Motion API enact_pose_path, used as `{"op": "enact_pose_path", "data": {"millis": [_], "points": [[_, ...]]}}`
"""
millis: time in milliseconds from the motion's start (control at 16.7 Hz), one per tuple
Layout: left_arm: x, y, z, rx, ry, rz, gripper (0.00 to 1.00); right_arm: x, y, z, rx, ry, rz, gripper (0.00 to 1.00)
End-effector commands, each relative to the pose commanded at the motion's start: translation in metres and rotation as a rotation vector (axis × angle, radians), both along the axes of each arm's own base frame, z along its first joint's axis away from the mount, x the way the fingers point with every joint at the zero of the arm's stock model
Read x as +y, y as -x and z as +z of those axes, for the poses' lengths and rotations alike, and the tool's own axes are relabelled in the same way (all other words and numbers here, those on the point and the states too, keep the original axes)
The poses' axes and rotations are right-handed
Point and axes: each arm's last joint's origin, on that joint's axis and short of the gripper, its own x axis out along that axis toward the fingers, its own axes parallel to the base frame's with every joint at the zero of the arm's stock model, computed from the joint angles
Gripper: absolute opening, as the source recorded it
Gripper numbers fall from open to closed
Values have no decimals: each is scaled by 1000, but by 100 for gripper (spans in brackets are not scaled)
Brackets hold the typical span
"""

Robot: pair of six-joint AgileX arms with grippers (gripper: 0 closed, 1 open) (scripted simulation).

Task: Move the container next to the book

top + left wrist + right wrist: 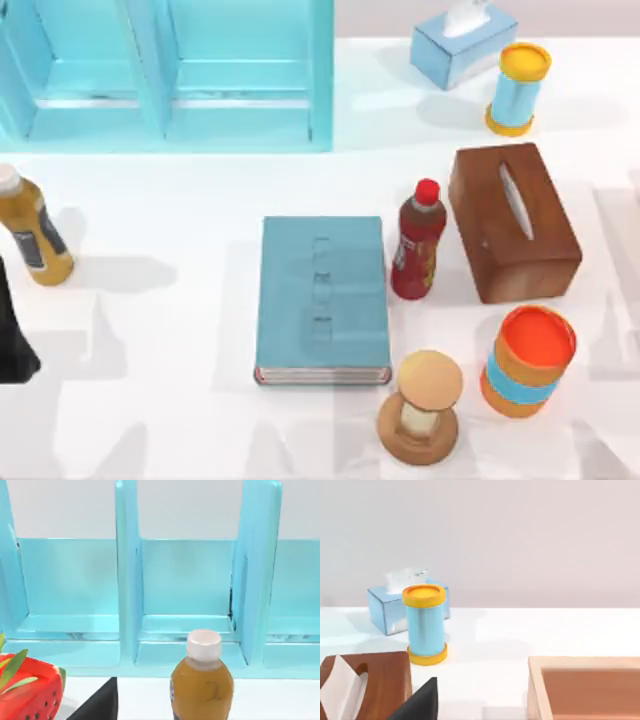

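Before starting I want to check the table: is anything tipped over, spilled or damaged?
Nothing stands out. The book lies flat, the red bottle, orange canister and light-blue can stand upright, and nothing looks spilled.

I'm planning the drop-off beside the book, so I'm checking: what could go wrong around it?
The red bottle stands tall, close beside the right edge of the book; setting down there would likely tip it. The round wooden stand crowds the book's near right corner. The amber bottle stands by the table's left edge, where the left arm might clip it.
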Motion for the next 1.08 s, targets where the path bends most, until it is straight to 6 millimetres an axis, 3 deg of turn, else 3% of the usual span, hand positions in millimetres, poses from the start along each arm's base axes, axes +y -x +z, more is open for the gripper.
{"op": "enact_pose_path", "data": {"millis": [300,540,780,1080], "points": [[0,-1,7,44,-58,4,100,0,0,0,0,0,0,100],[3,-10,31,222,-277,3,100,0,0,0,0,0,0,100],[9,-38,55,523,-622,-87,100,0,0,0,0,0,0,100],[32,-88,73,891,-1014,-355,100,0,0,0,0,0,0,100]]}}
